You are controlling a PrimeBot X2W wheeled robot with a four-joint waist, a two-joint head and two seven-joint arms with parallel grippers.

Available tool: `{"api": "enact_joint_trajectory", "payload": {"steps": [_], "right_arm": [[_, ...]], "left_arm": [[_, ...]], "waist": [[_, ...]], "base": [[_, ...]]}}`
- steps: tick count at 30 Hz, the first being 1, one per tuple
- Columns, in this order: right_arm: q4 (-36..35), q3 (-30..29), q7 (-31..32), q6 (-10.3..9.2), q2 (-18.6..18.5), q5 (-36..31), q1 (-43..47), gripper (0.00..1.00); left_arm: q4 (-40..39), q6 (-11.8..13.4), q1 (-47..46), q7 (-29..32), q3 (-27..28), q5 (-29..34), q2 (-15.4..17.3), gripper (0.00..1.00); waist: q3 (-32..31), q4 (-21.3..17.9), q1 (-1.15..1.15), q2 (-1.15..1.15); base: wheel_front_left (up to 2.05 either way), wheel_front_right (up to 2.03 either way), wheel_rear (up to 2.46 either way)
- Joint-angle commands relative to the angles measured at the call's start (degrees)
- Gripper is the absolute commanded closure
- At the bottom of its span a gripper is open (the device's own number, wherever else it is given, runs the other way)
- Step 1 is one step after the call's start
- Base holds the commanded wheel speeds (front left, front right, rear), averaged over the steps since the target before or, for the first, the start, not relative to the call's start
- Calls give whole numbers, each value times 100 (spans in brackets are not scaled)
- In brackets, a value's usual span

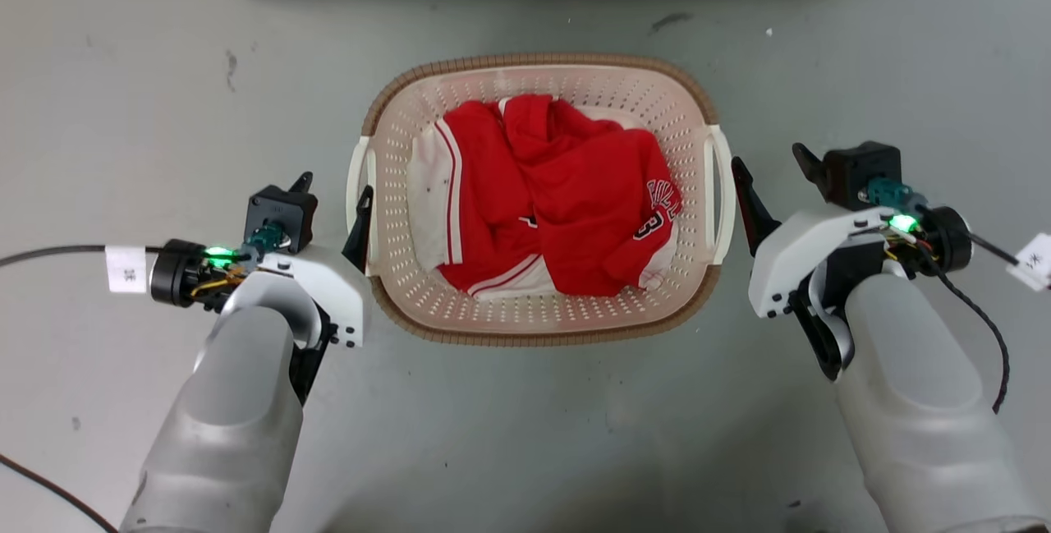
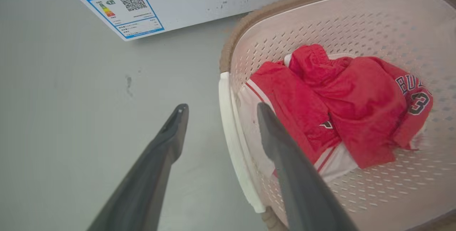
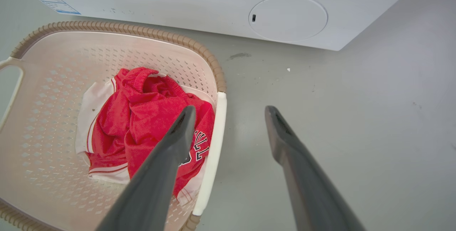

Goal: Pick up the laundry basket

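Your left gripper (image 2: 221, 105) and right gripper (image 3: 229, 108), both spread, flank the laundry basket (image 1: 542, 336) holding a red jersey (image 1: 575, 204); each wrist view frames a white handle (image 2: 228, 124) between the fingers.

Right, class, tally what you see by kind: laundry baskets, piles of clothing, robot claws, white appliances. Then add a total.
laundry basket: 1
pile of red and white clothing: 1
claws, both open: 2 (left claw, right claw)
white appliance: 1
Total: 5
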Motion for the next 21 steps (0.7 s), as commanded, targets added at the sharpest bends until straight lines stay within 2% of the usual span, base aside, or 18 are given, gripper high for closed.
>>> {"api": "enact_joint_trajectory", "payload": {"steps": [1,14,21], "right_arm": [[193,47,34,-2,0,93,-213,0],[1552,328,334,-2,0,296,-1212,0],[1915,583,484,-2,0,436,-1520,0]], "left_arm": [[161,-13,-176,-14,-28,1,26,0],[1412,-25,-1104,31,-543,-48,93,0],[1740,-21,-1436,135,-950,-284,98,0]], "waist": [[180,37,-1,0],[728,103,-1,0],[894,126,-1,0]], "base": [[0,0,0],[0,0,0],[0,0,0]]}}
